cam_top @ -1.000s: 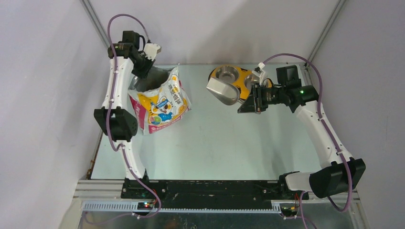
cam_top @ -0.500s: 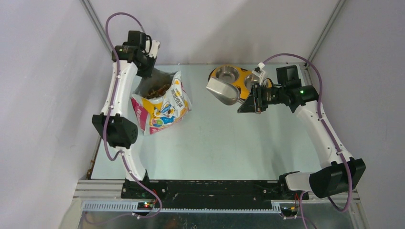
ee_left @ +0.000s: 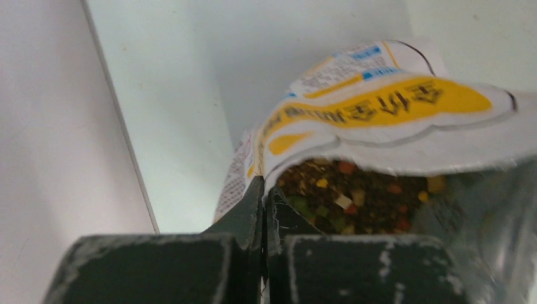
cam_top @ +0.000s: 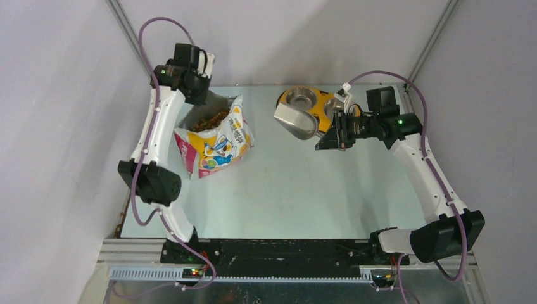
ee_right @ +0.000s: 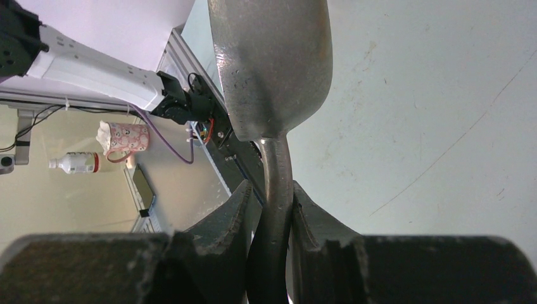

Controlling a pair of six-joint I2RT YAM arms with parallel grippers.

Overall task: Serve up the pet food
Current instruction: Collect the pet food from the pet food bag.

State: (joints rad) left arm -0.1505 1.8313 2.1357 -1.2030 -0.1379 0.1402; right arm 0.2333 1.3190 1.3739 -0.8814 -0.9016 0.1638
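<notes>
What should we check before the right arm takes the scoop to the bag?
1. Left gripper pinching the bag rim: ok, jaws shut on the edge.
2. Bag mouth open, pet food exposed: ok.
3. Right gripper clamped on the scoop handle: ok.
4. Scoop empty: ok, its bowl looks bare from above.
5. Feeder bowls empty: the left one ok; the other is partly hidden, cannot tell.
6. Bag braced against a push from the scoop: cannot tell; it leans and is held at one rim point only.
</notes>
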